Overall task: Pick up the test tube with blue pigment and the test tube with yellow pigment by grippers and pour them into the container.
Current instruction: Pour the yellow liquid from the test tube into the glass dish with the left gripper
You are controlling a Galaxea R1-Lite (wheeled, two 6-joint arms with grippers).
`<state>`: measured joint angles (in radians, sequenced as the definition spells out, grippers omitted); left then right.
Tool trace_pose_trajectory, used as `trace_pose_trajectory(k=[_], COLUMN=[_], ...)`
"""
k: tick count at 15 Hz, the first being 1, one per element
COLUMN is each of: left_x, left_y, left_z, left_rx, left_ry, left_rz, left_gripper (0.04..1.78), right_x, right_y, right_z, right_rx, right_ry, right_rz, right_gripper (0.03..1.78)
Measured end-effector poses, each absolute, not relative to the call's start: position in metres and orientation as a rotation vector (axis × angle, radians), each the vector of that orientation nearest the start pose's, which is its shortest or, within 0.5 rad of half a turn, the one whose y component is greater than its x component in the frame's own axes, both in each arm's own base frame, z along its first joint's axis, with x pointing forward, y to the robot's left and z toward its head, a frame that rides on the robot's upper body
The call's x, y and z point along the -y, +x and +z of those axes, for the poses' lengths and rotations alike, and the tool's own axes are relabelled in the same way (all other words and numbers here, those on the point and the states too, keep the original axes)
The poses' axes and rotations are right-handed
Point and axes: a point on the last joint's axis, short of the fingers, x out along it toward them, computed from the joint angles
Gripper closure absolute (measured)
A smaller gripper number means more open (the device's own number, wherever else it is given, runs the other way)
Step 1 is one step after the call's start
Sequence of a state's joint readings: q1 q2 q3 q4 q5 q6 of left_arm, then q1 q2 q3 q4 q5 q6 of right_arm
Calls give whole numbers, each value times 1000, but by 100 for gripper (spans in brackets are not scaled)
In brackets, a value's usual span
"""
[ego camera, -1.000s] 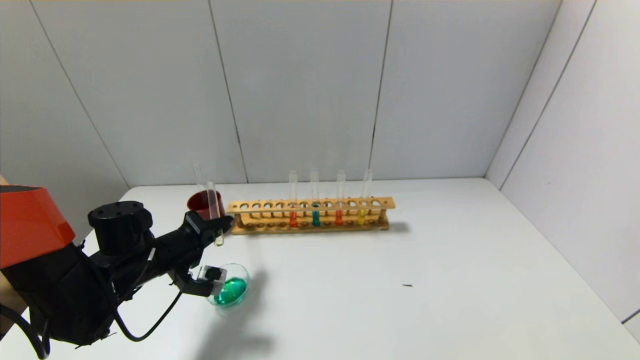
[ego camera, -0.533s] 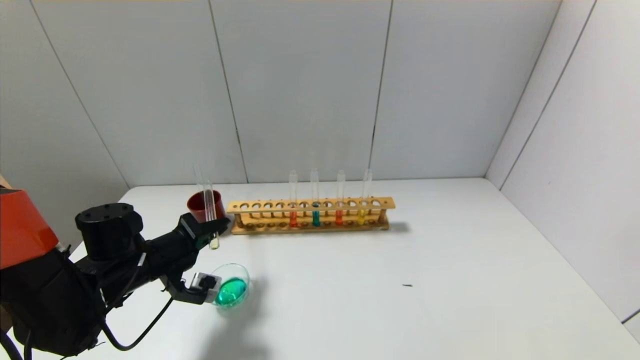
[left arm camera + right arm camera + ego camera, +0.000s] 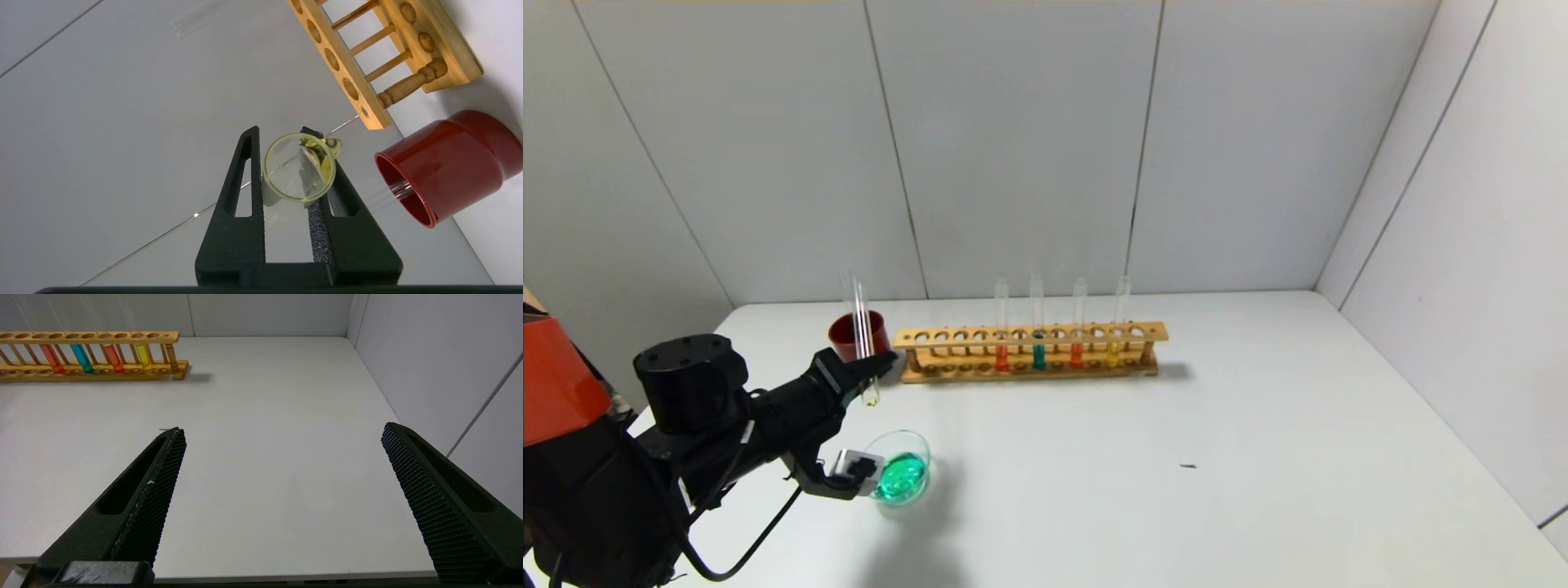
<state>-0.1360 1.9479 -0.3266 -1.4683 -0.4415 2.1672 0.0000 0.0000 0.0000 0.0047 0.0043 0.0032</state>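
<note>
Left end effector point(image 3: 870, 377): pinching an emptied yellow-stained test tube point(image 3: 863, 339), mouth down, between red cup point(image 3: 849, 333) and container point(image 3: 900, 469) of green liquid. Right end effector point(image 3: 282, 490): spread above the worktop point(image 3: 1176, 457).

Plain white table point(image 3: 1258, 457), matte, nothing fancy. Boxed in by pale grey panel walls point(image 3: 1013, 147) at the back and along both sides, thin dark seams running between the panels. Soft, even lighting, just faint shadows on the tabletop. One tiny dark speck point(image 3: 1188, 466) toward the right.
</note>
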Motion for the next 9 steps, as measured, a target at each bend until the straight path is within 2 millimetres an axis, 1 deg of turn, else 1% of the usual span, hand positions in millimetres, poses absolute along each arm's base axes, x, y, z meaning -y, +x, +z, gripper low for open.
trace_pose_trajectory(k=[6, 9], left_x=[53, 58], left_y=[275, 274], left_z=[84, 88], left_rx=[559, 615], left_ry=[2087, 2163], left_rz=[-494, -438], left_gripper=[148, 148], right_x=[0, 0], right_y=[-23, -23], right_z=[75, 75], right_rx=[-5, -5], right_ry=[3, 3], right_rz=[4, 3], right_gripper=[6, 6])
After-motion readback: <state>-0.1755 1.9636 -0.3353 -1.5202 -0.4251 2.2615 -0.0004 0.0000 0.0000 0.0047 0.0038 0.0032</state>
